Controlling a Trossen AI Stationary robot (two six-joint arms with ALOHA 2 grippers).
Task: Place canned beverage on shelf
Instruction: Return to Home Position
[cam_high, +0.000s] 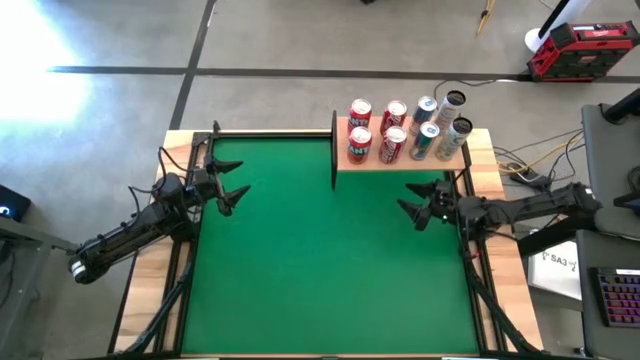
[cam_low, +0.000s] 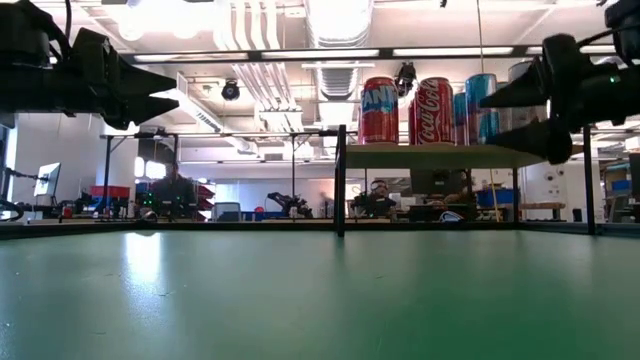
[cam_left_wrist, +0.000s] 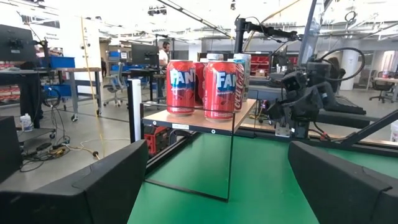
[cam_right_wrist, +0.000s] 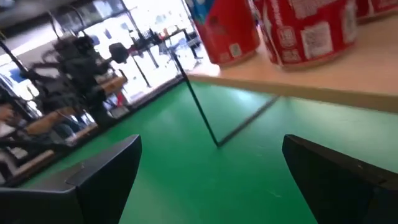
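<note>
Eight cans (cam_high: 405, 130) stand in two rows on the shelf (cam_high: 365, 165) at the counter's (cam_high: 320, 270) far edge; left tool (cam_high: 240, 197) and right tool (cam_high: 408, 205) hang wide, empty. Smooth, thin-walled cans likely suit a gentle mid-body grip.

The small light-wood shelf board (cam_high: 400, 165) looks smooth, with thin black metal posts (cam_high: 333, 150). On it, round metal cans (cam_high: 393, 146) shine. Beneath it, green table cloth (cam_high: 320, 270) looks dull.

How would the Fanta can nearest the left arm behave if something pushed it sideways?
The Fanta can stands upright close to the end of the shelf, so a push would probably tip it off. Its round body would likely roll once fallen.
</note>
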